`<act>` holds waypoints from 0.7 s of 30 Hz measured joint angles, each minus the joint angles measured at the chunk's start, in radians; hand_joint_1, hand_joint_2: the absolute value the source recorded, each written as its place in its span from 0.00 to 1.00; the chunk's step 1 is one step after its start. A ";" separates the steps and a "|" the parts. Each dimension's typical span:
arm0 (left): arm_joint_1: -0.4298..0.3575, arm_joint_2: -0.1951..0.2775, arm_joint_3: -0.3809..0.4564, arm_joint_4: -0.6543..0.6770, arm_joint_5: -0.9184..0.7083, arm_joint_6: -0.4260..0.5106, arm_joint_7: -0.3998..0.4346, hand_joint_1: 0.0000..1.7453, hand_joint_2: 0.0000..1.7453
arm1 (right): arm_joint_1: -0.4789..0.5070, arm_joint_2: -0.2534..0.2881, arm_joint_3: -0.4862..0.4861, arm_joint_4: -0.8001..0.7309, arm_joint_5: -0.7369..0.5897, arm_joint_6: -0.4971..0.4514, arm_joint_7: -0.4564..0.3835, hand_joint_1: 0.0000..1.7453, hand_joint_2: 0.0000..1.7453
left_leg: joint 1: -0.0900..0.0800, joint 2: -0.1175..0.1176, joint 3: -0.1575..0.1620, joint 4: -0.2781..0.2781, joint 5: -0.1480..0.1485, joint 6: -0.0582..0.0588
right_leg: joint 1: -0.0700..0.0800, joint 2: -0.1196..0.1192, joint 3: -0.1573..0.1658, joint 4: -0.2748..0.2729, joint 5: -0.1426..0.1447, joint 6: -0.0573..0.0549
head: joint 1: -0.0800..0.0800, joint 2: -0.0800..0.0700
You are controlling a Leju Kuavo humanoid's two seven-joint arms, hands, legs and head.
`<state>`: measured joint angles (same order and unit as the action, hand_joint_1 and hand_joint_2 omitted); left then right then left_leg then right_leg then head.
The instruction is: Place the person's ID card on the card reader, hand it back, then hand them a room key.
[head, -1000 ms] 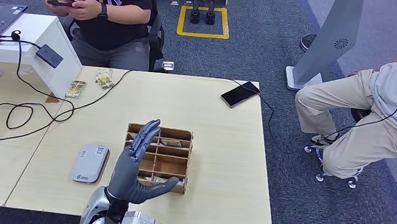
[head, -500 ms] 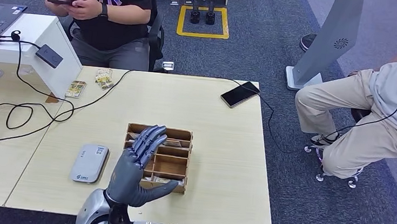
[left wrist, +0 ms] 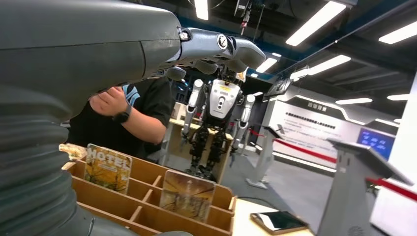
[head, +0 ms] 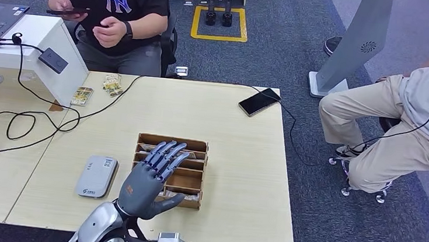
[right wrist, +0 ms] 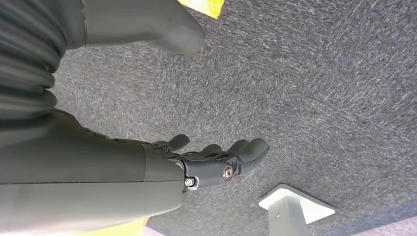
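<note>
Hovering low in the centre of the head view, the left hand (head: 149, 180) spreads its fingers wide and empty over the wooden card box (head: 198, 149); the grey card reader (head: 96, 176) lies just left of it on the table (head: 236, 175). At upper left, a seated person (head: 113, 12) holds something dark.

In the left wrist view, two room key cards (left wrist: 188, 194) stand upright in the box slots.

In the right wrist view, the right hand (right wrist: 196, 162) hangs empty over carpet (right wrist: 314, 83), fingers loosely apart.

Wooden card rack (head: 192, 165), matt carpet (head: 277, 50)
</note>
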<state>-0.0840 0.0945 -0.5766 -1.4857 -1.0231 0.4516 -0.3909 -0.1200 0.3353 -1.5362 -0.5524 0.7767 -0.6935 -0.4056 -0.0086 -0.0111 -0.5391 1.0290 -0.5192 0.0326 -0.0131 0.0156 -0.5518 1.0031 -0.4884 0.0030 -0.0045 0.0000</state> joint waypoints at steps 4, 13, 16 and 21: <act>-0.017 0.010 -0.011 0.022 -0.047 -0.004 0.039 0.06 1.00 | 0.000 0.000 0.000 0.000 0.000 0.000 0.003 0.00 1.00 | 0.000 0.000 0.000 0.000 0.000 0.000 | 0.000 0.000 0.000 0.000 0.000 0.000 | 0.000 0.000; -0.032 0.023 -0.032 0.059 -0.067 -0.015 0.059 0.02 1.00 | 0.000 0.000 0.000 0.000 0.001 0.000 0.004 0.00 1.00 | 0.000 0.000 0.000 0.000 0.000 0.000 | 0.000 0.000 0.000 0.000 0.000 0.000 | 0.000 0.000; -0.040 0.028 -0.041 0.071 -0.073 -0.030 0.065 0.00 1.00 | 0.000 0.000 0.000 0.000 0.001 0.000 0.004 0.00 1.00 | 0.000 0.000 0.000 0.000 0.000 0.000 | 0.000 0.000 0.000 0.000 0.000 0.000 | 0.000 0.000; -0.056 0.038 -0.058 0.087 -0.079 -0.061 0.079 0.00 1.00 | 0.000 0.000 0.000 0.000 0.001 0.000 0.004 0.00 1.00 | 0.000 0.000 0.000 0.000 0.000 0.000 | 0.000 0.000 0.000 0.000 0.000 0.000 | 0.000 0.000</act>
<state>-0.1404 0.1324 -0.6347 -1.3987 -1.1025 0.3902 -0.3122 -0.1200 0.3353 -1.5362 -0.5525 0.7773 -0.6935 -0.4012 -0.0086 -0.0111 -0.5391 1.0290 -0.5192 0.0326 -0.0131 0.0156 -0.5518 1.0031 -0.4883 0.0030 -0.0046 0.0000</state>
